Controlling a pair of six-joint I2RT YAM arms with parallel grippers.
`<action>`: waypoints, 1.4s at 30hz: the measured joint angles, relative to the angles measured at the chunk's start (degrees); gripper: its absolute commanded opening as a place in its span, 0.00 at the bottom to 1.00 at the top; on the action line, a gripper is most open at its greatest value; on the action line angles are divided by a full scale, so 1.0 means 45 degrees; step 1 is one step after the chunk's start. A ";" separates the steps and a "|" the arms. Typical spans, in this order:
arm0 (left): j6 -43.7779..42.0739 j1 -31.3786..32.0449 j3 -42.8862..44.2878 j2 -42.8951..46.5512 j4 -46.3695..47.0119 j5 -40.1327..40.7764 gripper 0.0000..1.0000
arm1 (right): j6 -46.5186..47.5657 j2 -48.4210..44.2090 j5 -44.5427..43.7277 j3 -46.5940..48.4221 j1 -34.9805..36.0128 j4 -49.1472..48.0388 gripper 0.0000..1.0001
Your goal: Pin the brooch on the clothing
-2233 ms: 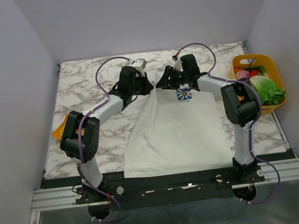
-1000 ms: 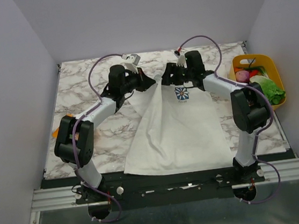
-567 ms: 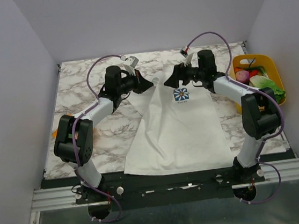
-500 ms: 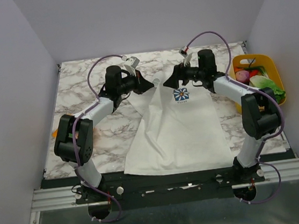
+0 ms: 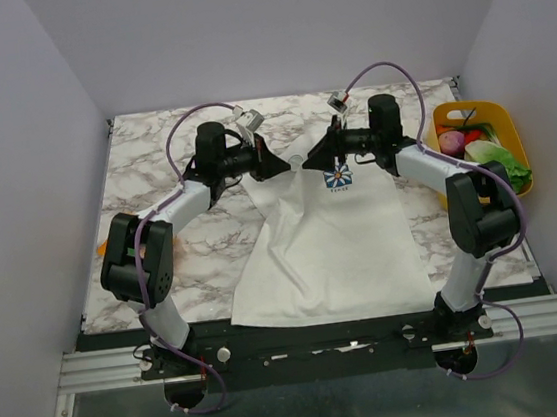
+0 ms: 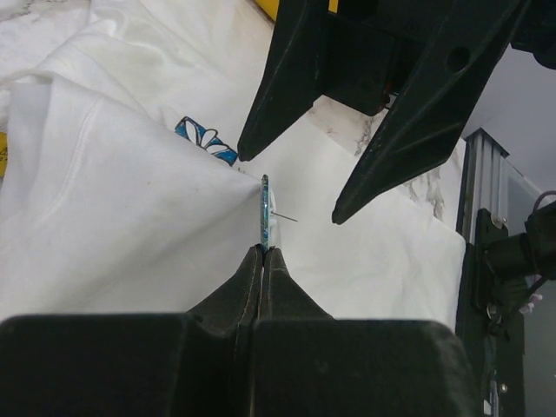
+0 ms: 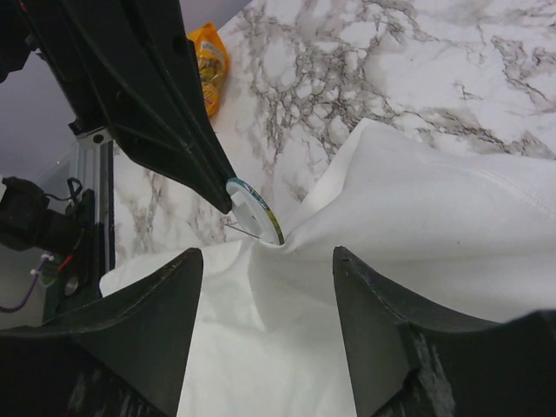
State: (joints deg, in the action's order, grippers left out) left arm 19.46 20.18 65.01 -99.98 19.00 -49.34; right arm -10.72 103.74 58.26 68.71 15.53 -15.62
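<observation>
The brooch [image 6: 265, 208] is gripped edge-on between the clenched fingers of the left gripper [image 6: 263, 254], above the far part of the table [image 5: 153, 162], about midway between its left and right edges. A thin pin [image 6: 284, 216] is seen sticking out of the brooch's face towards the near edge of the table. The collar end of the T-shirt [image 5: 329, 253] is drawn up into a peak that meets the brooch, while the rest of the shirt is spread flat down to the near edge of the table. The blue flower print [image 5: 340, 176] is found just right of that peak. The right gripper is held facing the left one, its jaws spread apart to either side of the brooch and nothing grasped between them. A yellow basket [image 5: 449, 114] of toy food is set at the right edge, and an orange packet [image 7: 208, 54] lies at the left edge.
</observation>
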 measured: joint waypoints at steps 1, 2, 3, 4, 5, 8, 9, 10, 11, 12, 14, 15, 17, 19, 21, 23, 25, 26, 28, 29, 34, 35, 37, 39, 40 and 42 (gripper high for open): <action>-0.0019 0.0000 0.0005 0.0005 -0.0049 -0.0121 0.00 | 0.0005 0.0000 0.0189 0.0005 0.0000 -0.0005 0.73; -0.0097 -0.0024 0.0024 0.0010 -0.0175 -0.0296 0.00 | 0.0010 0.0000 0.0364 0.0024 0.0000 -0.0029 0.75; -0.0146 -0.0058 0.0029 0.0024 -0.0262 -0.0442 0.00 | 0.0024 0.0000 0.0520 0.0049 0.0000 -0.0034 0.78; -0.0204 -0.0073 0.0029 0.0034 -0.0340 -0.0549 0.00 | 0.0044 0.0000 0.0627 0.0078 0.0000 -0.0024 0.79; -0.0282 -0.0087 0.0029 0.0058 -0.0403 -0.0641 0.00 | 0.0136 -0.0005 0.0699 0.0112 0.0000 0.0044 0.79; -0.0427 -0.0131 0.0039 0.0131 -0.0486 -0.0801 0.00 | 0.0539 -0.0083 0.0787 0.0151 0.0000 0.0272 0.81; -0.0466 -0.0141 0.0053 0.0151 -0.0525 -0.0860 0.00 | 0.0665 -0.0121 0.0816 0.0151 0.0000 0.0374 0.81; -0.0505 -0.0141 0.0053 0.0170 -0.0549 -0.0918 0.00 | 0.0772 -0.0155 0.0879 0.0151 0.0000 0.0447 0.81; -0.0529 -0.0141 0.0053 0.0189 -0.0573 -0.1001 0.00 | 0.0860 -0.0180 0.0942 0.0151 0.0000 0.0466 0.82; -0.0554 -0.0155 0.0053 0.0199 -0.0597 -0.1064 0.00 | 0.0928 -0.0189 0.0996 0.0151 0.0000 0.0481 0.83; -0.0578 -0.0160 0.0102 0.0223 -0.0709 -0.1273 0.00 | 0.1030 -0.0199 0.1117 0.0151 0.0000 0.0495 0.86; -0.0602 -0.0160 0.0170 0.0223 -0.0767 -0.1375 0.00 | 0.1064 -0.0199 0.1180 0.0151 0.0000 0.0510 0.89; -0.0612 -0.0160 0.0233 0.0233 -0.0826 -0.1569 0.00 | 0.1035 -0.0199 0.1297 0.0151 0.0000 0.0481 0.92; -0.0617 -0.0160 0.0243 0.0243 -0.0840 -0.1719 0.00 | 0.0937 -0.0194 0.1477 0.0146 0.0000 0.0340 0.93; -0.0622 -0.0160 0.0243 0.0243 -0.0884 -0.1841 0.00 | 0.0913 -0.0199 0.1598 0.0146 0.0000 0.0223 0.93; -0.0651 -0.0160 0.0243 0.0243 -0.0918 -0.1933 0.00 | 0.0913 -0.0199 0.1705 0.0146 0.0000 0.0141 0.93; -0.0656 -0.0160 0.0243 0.0248 -0.0918 -0.2074 0.00 | 0.0908 -0.0199 0.1899 0.0146 0.0000 0.0092 0.89; -0.0651 -0.0160 0.0243 0.0248 -0.0918 -0.2137 0.00 | 0.0889 -0.0199 0.1991 0.0146 0.0000 0.0068 0.87; -0.0646 -0.0160 0.0243 0.0248 -0.0913 -0.2302 0.00 | 0.0787 -0.0180 0.2268 0.0175 0.0000 0.0073 0.80; -0.0636 -0.0160 0.0243 0.0248 -0.0913 -0.2380 0.00 | 0.0743 -0.0126 0.2429 0.0296 0.0005 0.0170 0.79; -0.0505 -0.0165 0.0243 0.0277 -0.0869 -0.2671 0.00 | 0.0753 0.0136 0.2958 0.0923 0.0199 0.0491 0.71; -0.0491 -0.0165 0.0243 0.0291 -0.0865 -0.2710 0.00 | 0.0806 0.0136 0.3021 0.0942 0.0267 0.0534 0.71; -0.0447 -0.0189 0.0243 0.0321 -0.0840 -0.2759 0.00 | 0.0923 0.0165 0.3157 0.0962 0.0437 0.0733 0.67; -0.0359 -0.0243 0.0243 0.0330 -0.0801 -0.2846 0.00 | 0.1088 0.0262 0.3269 0.1039 0.0563 0.1015 0.66; -0.0340 -0.0257 0.0243 0.0330 -0.0792 -0.2871 0.00 | 0.1200 0.0359 0.3303 0.1146 0.0602 0.1224 0.67; -0.0272 -0.0330 0.0243 0.0330 -0.0767 -0.2943 0.00 | 0.1511 0.0539 0.3327 0.1355 0.0704 0.1719 0.73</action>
State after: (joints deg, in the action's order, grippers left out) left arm 18.24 18.70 66.11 -98.50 15.55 -62.59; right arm -3.92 106.17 73.23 74.81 18.70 -7.88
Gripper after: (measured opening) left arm 0.009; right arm 0.668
